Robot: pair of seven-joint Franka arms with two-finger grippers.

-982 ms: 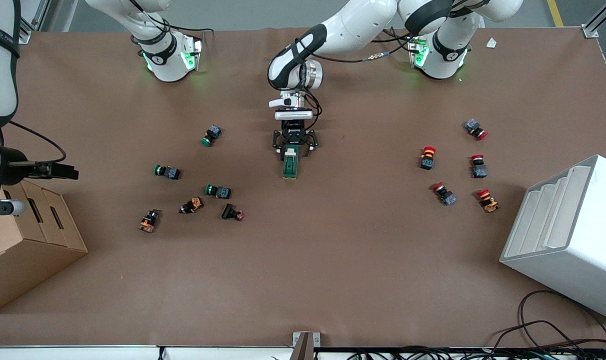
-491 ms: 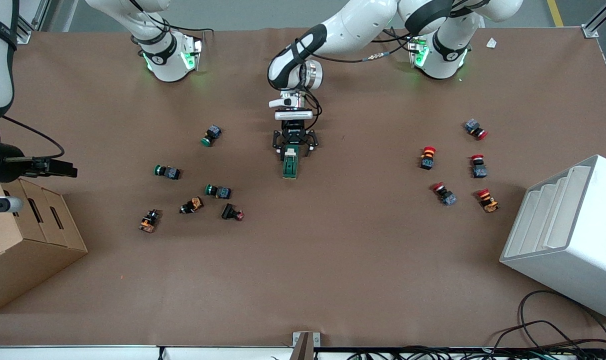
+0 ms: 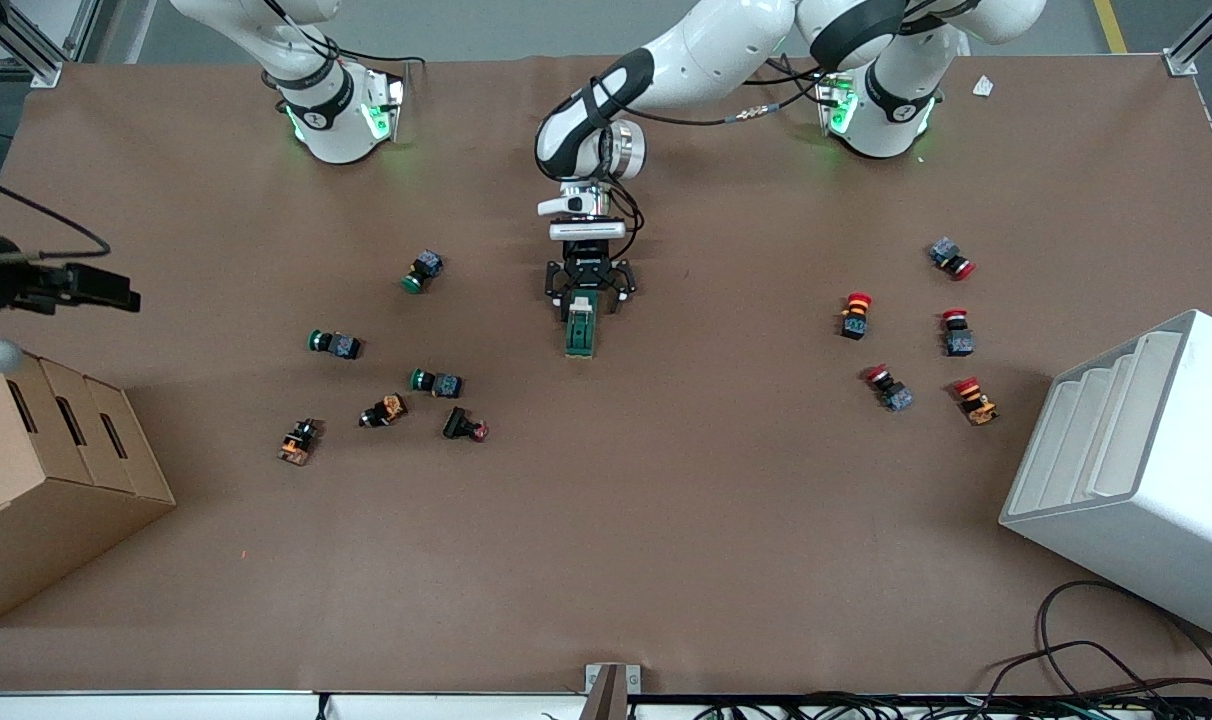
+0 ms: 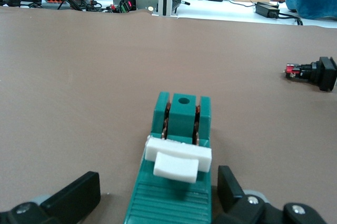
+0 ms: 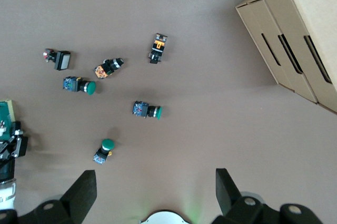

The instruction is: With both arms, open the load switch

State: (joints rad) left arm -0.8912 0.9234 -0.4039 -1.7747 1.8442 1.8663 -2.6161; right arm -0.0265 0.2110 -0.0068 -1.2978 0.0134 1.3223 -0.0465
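The right gripper (image 3: 116, 297) had been lifted, wide open and empty, while the load switch (image 3: 581, 331), mid-table, was straddled unclamped by the left gripper (image 3: 590, 296); squarer bracing seemed wise.

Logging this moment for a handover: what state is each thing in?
load switch: flat on the table, white toggle between the left gripper's fingers
left gripper: open, straddling the switch
right gripper: open, empty, high over the table's right-arm end
cardboard box: on the table, closed
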